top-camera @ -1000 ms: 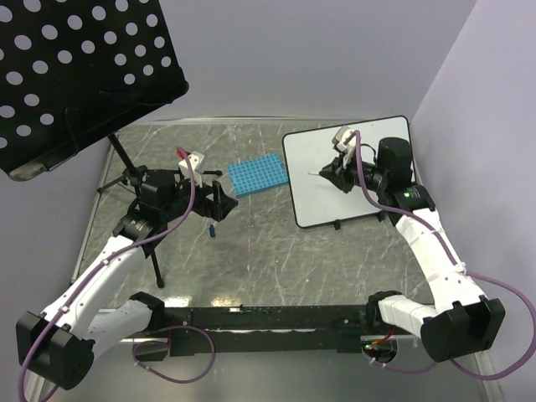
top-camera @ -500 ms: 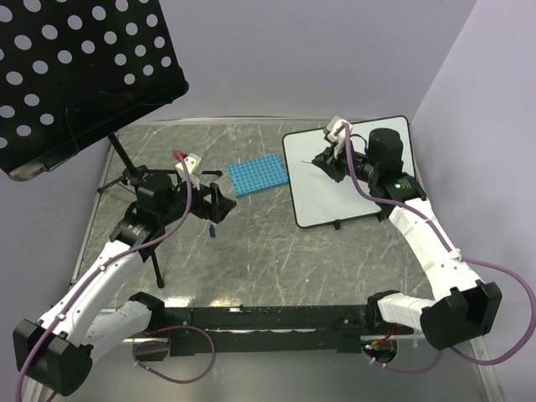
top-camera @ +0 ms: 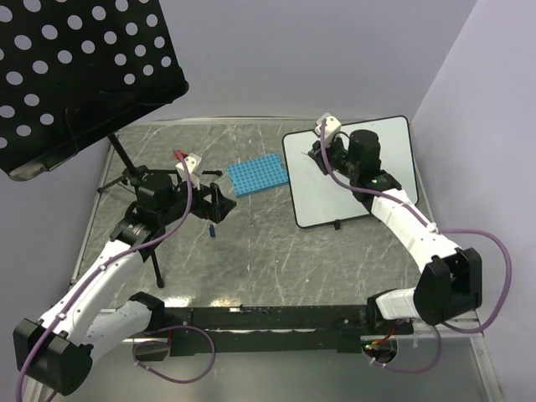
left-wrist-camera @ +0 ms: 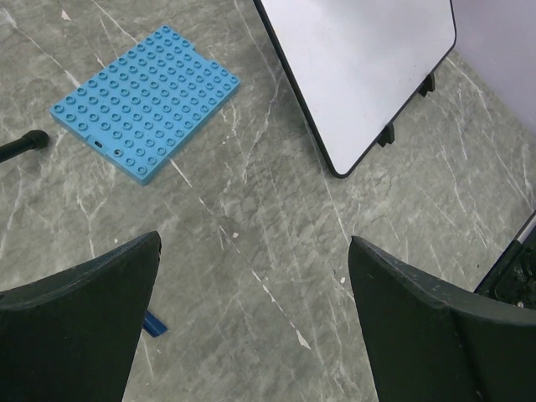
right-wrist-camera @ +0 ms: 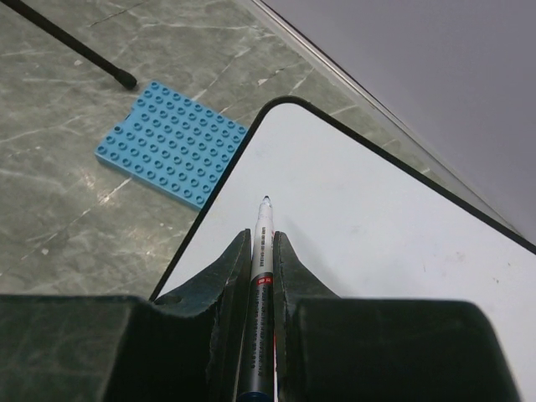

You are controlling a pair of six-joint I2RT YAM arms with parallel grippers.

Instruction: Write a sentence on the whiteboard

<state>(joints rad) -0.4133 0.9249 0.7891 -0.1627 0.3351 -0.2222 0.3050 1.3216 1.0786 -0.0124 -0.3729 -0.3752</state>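
The right tool (right-wrist-camera: 262, 243) clamps tight on a marker (right-wrist-camera: 264, 219), its tip over the far-left corner of the whiteboard (right-wrist-camera: 377, 243) at the counter's (top-camera: 276, 243) far right. A blue studded plate (right-wrist-camera: 172, 142) lies just left. The left tool (left-wrist-camera: 253, 243) gapes wide, holding nothing.

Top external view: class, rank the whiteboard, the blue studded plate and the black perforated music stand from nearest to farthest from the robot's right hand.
1. Whiteboard, beneath the right hand, at the far right.
2. Blue studded plate, just left of the board.
3. Black perforated music stand, in the far left corner.
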